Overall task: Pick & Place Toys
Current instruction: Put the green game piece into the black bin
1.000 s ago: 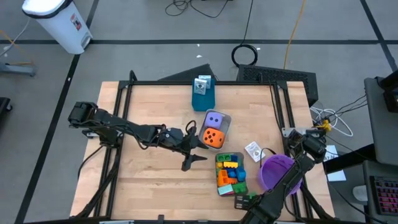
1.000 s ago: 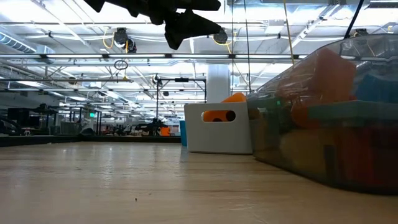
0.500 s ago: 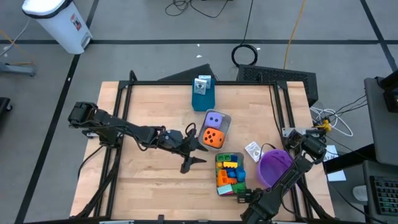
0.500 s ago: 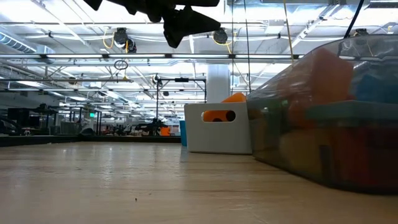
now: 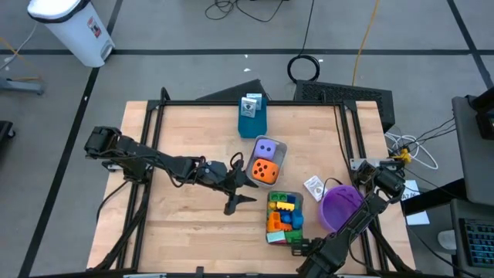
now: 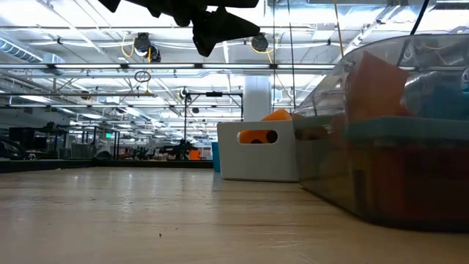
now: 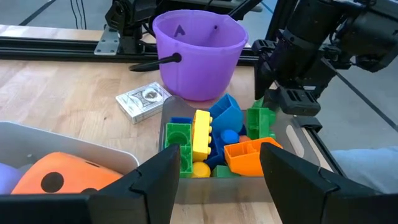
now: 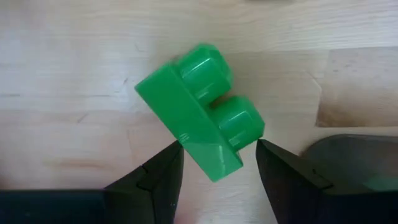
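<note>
Right claw (image 8: 216,163) around green brick (image 8: 199,111)

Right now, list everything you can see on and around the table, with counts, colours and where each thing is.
Bricks: many, red, blue, green, yellow, orange; piled in the near grey tray.
Green brick: one; between the right hand's fingers, above bare wood beside the near tray.
Dice: two, purple die and orange die; in the far grey tray.
Near grey tray: one; at the table's front, right of centre.
Bowl: one, purple; right of the near tray.
Small packet: one, whitish; between tray and bowl.
Blue box: one; far table edge.
White bin: one; floor, far left.
Left hand: open, empty, beside the far tray.
Right hand: closing on the green brick by the near tray.
</note>
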Controlling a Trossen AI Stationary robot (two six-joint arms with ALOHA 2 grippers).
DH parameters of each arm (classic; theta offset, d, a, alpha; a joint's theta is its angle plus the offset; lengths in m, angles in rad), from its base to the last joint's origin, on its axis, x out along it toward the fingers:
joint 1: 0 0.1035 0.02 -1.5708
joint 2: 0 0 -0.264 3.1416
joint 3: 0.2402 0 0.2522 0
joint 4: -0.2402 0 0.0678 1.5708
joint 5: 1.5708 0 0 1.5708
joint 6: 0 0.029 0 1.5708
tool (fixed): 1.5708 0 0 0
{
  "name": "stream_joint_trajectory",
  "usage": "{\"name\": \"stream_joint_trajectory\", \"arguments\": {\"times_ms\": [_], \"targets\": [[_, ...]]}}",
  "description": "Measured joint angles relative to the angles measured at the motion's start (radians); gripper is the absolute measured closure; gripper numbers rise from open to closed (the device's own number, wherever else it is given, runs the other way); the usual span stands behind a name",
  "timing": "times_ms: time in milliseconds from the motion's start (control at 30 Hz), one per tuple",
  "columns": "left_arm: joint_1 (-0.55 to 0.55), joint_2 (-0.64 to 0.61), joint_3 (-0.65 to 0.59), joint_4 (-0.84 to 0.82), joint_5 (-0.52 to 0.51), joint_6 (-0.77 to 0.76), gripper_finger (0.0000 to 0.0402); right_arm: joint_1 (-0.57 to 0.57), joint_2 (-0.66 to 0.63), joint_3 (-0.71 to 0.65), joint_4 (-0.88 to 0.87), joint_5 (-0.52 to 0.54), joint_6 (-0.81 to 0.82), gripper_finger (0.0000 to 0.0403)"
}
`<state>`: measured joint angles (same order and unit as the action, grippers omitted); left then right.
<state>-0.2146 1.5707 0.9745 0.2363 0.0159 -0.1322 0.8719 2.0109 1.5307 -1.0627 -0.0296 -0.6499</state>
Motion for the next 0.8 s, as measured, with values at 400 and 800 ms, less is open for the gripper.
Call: {"name": "stream_joint_trajectory", "arguments": {"times_ms": [400, 800], "targets": [[0.0, 0.0, 0.0, 0.0, 0.0, -0.002, 0.0174, 0.0, 0.0, 0.0, -0.002, 0.0, 0.036, 0.0325], [0.0, 0.0, 0.0, 0.0, 0.0, -0.002, 0.0174, 0.007, -0.01, 0.012, -0.005, 0.058, 0.06, 0.0328]]}}
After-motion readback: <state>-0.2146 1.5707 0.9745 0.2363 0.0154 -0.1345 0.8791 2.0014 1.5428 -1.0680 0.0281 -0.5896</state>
